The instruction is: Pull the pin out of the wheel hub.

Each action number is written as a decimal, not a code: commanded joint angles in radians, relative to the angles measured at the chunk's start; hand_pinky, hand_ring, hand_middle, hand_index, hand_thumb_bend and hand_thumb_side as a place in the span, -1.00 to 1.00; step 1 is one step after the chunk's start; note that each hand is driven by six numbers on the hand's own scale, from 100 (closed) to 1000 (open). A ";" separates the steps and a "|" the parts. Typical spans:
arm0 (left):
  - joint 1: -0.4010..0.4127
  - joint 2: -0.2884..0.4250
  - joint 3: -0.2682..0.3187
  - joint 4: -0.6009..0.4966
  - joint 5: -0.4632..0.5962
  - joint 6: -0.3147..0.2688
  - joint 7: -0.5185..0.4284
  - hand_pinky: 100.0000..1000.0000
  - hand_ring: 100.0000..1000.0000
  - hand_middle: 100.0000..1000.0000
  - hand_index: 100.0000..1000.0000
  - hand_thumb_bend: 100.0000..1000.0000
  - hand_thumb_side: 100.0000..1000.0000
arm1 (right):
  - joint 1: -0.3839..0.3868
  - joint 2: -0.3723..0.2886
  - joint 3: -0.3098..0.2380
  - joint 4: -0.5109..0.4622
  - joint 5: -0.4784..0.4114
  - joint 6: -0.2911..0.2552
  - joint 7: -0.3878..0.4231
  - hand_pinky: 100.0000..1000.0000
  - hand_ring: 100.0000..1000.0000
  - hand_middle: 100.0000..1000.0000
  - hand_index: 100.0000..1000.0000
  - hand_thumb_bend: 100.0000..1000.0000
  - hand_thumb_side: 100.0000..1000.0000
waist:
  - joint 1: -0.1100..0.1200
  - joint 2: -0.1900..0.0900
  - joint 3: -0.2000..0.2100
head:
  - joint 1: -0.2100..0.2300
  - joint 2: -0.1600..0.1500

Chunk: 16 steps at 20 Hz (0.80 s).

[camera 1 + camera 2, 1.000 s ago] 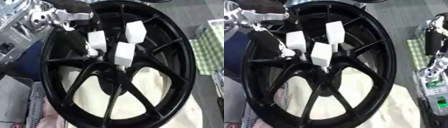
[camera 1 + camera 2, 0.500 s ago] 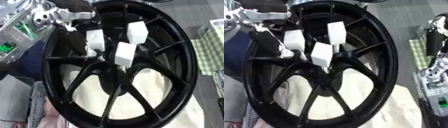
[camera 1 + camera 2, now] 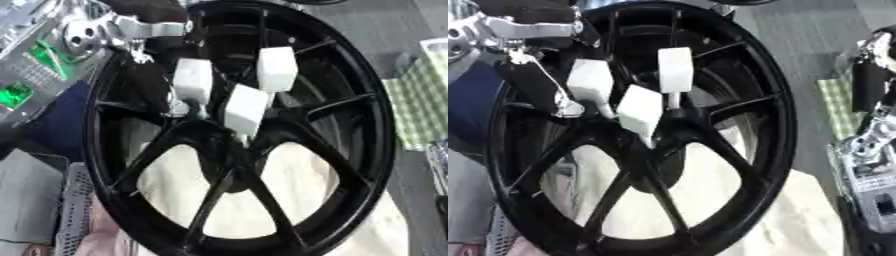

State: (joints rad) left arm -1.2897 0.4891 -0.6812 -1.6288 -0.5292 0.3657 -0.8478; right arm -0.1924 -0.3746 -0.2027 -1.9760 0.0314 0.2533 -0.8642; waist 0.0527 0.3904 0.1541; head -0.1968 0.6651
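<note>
Change: little has moved; the left hand [image 3: 188, 100] stays at the hub.
Wheel hub [image 3: 236, 135]: black, upright, filling the view on a cream cloth [image 3: 289, 200].
Pins [image 3: 246, 110]: three white blocks at the hub centre.
Left hand: finger state cannot tell.
Right hand [image 3: 868, 90]: idle at right edge; fingers unclear.
Advice: draw one pin straight along its axis.

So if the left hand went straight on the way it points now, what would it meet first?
Likely the leftmost white block at the hub of the wheel; the left hand looks almost against it, though depth is unclear.
</note>
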 commanded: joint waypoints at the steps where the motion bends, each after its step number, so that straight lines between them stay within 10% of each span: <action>1: -0.030 0.035 0.030 -0.032 0.017 0.080 -0.059 0.25 -0.12 -0.60 -0.21 -0.79 -0.72 | -0.002 -0.015 -0.004 -0.016 0.001 0.044 -0.043 0.36 0.59 0.33 0.53 -1.00 0.13 | -0.005 -0.031 0.001 | -0.001 -0.003; 16: -0.060 0.185 0.249 -0.176 0.149 0.156 0.031 0.23 -0.17 -0.68 -0.23 -1.00 -0.79 | 0.009 -0.018 -0.010 -0.020 0.008 0.056 -0.043 0.36 0.59 0.32 0.53 -1.00 0.12 | -0.016 -0.045 0.023 | -0.015 0.011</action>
State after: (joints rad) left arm -1.3332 0.6285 -0.4786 -1.7858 -0.3989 0.4441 -0.7693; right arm -0.1829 -0.3746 -0.2036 -1.9759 0.0319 0.2588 -0.8588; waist 0.0398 0.3802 0.1768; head -0.2078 0.6754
